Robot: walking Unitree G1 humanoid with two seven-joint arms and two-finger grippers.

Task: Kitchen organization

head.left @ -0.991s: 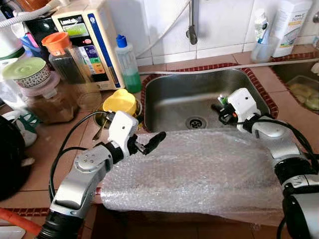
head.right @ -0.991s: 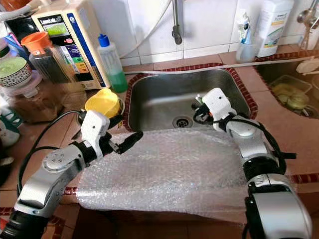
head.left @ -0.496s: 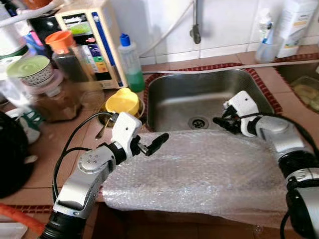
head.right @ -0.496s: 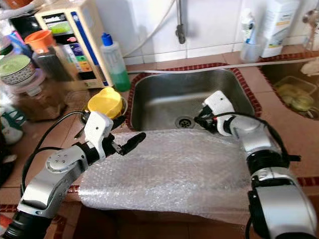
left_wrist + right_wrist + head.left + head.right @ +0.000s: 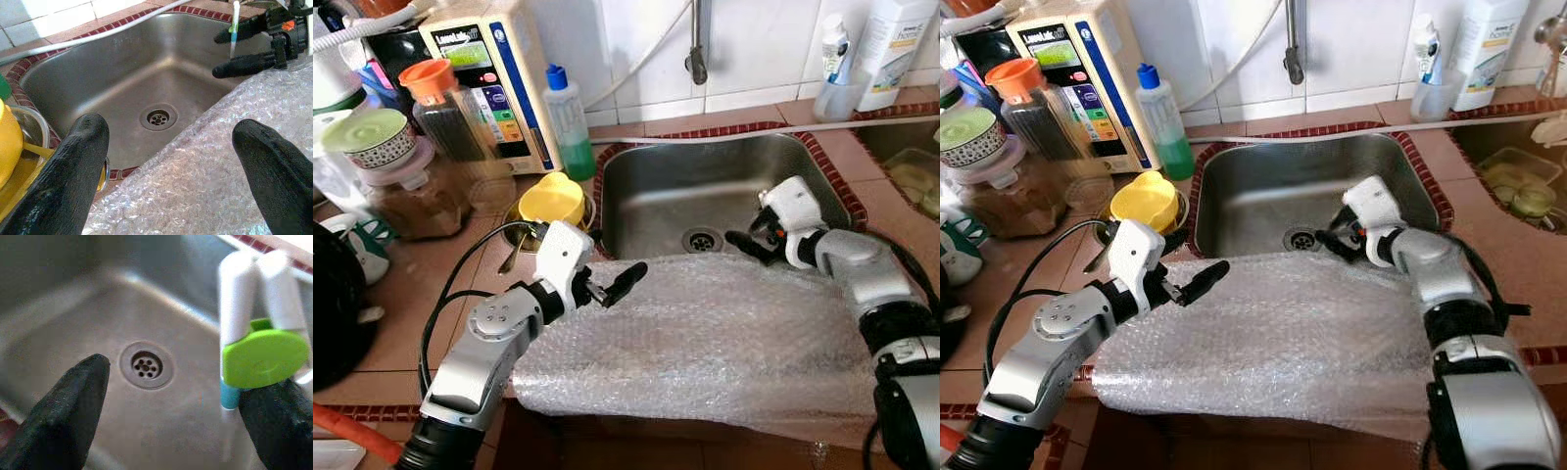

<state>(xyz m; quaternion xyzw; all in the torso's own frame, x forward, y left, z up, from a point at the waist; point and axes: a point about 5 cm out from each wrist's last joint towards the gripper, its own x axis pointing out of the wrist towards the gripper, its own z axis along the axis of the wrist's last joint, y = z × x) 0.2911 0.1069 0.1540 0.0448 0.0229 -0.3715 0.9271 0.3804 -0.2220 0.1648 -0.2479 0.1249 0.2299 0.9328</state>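
Fingers of the right gripper (image 5: 171, 396) are spread over the steel sink (image 5: 656, 186), a green-and-white brush-like tool (image 5: 261, 350) against one.
Left gripper (image 5: 171, 161) hovers spread above the clear bubble-wrap sheet (image 5: 724, 333); next likely calls for firmly pinching the tool.

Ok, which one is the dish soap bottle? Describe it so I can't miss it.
Start at the steel sink and look to its back left corner, on the tiled counter. There the dish soap bottle stands upright beside the cream water purifier. It is clear with a blue cap and green liquid in its lower part.
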